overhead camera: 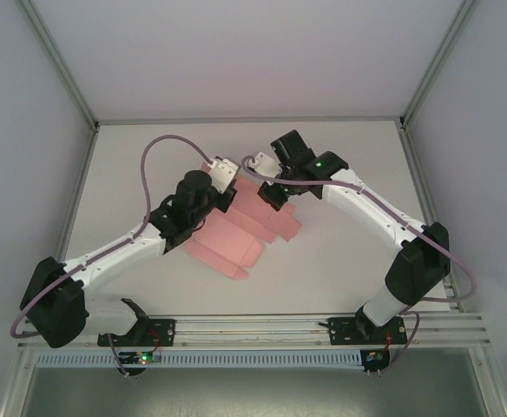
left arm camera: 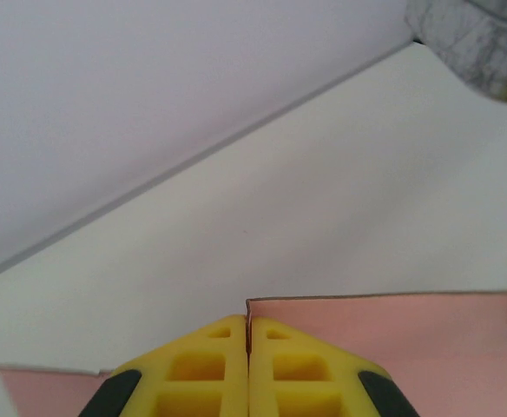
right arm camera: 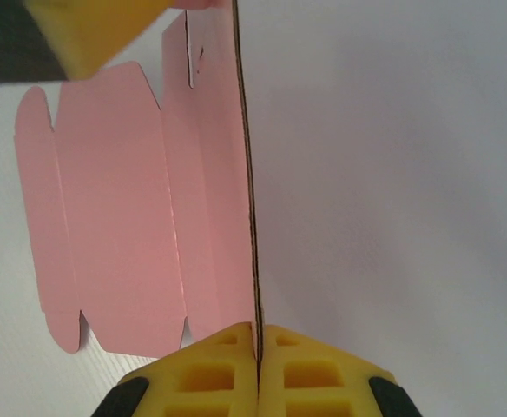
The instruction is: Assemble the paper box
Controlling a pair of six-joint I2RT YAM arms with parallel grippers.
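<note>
We are seeing the paper box point(overhead camera: 236, 239) showing a plain pale pink, unprinted, its cut edge reading as a thin dark line. At the box's edge, the left gripper point(left arm camera: 248, 334) is showing bright yellow with black patches at its outer corners, and the right gripper point(right arm camera: 258, 334) is wearing the same yellow and black. Beneath the box, the table point(overhead camera: 340, 252) is looking plain white. To either side of the box, the left arm point(overhead camera: 123, 252) and right arm point(overhead camera: 366, 204) are showing white links with black joints. A green light point(overhead camera: 319, 162) is glowing beside the box, and mauve-grey cables point(overhead camera: 154, 152) are looping near it.
</note>
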